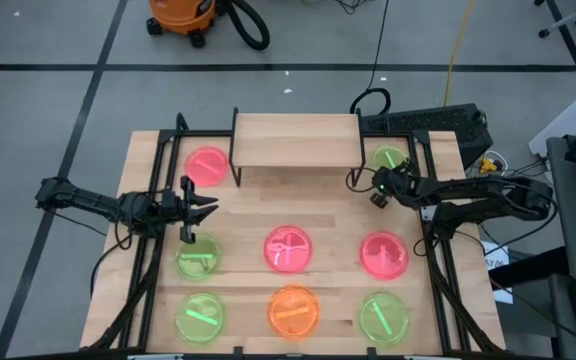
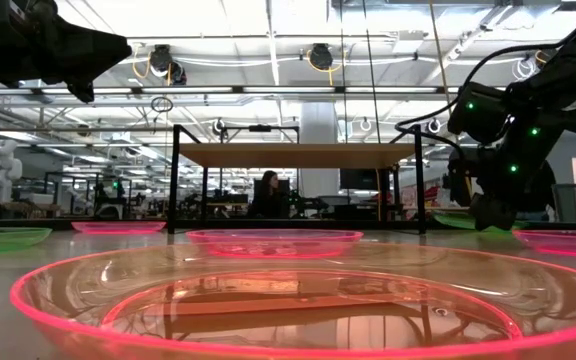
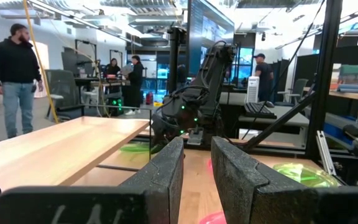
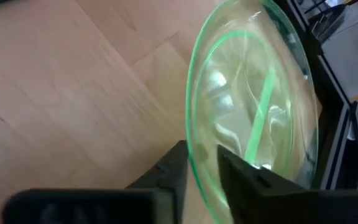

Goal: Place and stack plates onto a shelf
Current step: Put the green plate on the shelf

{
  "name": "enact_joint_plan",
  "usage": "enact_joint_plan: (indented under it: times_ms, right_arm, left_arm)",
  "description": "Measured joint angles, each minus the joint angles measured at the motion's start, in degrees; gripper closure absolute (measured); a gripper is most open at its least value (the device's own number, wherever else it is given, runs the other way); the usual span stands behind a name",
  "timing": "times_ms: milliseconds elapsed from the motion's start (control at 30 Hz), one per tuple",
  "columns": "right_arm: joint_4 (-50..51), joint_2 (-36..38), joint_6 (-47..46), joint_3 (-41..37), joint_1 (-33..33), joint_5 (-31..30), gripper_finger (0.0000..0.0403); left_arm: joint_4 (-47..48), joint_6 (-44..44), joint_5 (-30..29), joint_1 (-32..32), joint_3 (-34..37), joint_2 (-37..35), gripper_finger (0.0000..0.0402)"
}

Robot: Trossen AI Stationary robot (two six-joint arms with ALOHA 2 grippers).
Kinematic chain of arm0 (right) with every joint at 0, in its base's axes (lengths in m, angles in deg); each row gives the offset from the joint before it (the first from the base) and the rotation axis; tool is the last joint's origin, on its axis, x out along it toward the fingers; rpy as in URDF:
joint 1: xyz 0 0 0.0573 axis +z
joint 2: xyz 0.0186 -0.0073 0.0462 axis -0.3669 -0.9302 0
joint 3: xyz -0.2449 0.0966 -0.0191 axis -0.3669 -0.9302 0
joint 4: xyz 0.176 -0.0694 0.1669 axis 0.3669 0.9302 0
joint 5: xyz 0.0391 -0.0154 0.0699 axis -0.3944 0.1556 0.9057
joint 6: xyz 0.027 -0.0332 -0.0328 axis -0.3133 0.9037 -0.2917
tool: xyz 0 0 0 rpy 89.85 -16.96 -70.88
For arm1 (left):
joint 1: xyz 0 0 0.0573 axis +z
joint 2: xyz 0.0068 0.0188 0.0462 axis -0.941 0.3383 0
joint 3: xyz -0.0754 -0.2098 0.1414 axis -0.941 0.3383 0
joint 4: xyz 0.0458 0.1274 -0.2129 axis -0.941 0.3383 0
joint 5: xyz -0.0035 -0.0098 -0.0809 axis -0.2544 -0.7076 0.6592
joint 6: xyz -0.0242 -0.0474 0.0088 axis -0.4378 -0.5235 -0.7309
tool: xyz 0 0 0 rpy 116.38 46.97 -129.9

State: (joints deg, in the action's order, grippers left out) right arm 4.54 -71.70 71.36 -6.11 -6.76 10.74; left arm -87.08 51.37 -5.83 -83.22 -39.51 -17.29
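Right gripper (image 4: 201, 165) pinching the rim of a green plate (image 4: 253, 106), one finger each side of the edge; plate tilted up off the table (image 4: 73, 93) at the back right corner, just right of the shelf (image 1: 296, 139). Left gripper (image 1: 204, 205) hovering at the left side, fingers (image 3: 166, 180) a narrow gap apart and holding nothing, above another green plate (image 1: 198, 258); pink plate (image 1: 206, 165) just left of the shelf. Shelf top bare. Across the front half: two pink plates (image 1: 288, 249) (image 1: 384, 253), orange plate (image 1: 294, 309), two more green (image 1: 200, 319) (image 1: 382, 317).
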Motion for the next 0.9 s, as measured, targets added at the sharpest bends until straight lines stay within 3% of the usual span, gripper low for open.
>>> enact_joint_plan:
  times_ms: [133, 400, 900]
  right_arm:
    - [-0.3, 0.0, 0.3, 0.0, -0.2, 0.0, 0.0395]
    - [-0.4, 2.3, -0.1, 0.0, 0.2, 2.0, 0.0401]
    - [-3.3, 23.2, -4.4, 0.0, 2.9, 2.9, 0.0403]
  left_arm:
    - [0.0, 0.0, 0.0, 0.0, 0.0, 0.0, 0.0314]
    - [0.0, 0.0, 0.0, 0.0, 0.0, 0.0, 0.0314]
    - [0.0, 0.0, 0.0, 0.0, 0.0, 0.0, 0.0314]
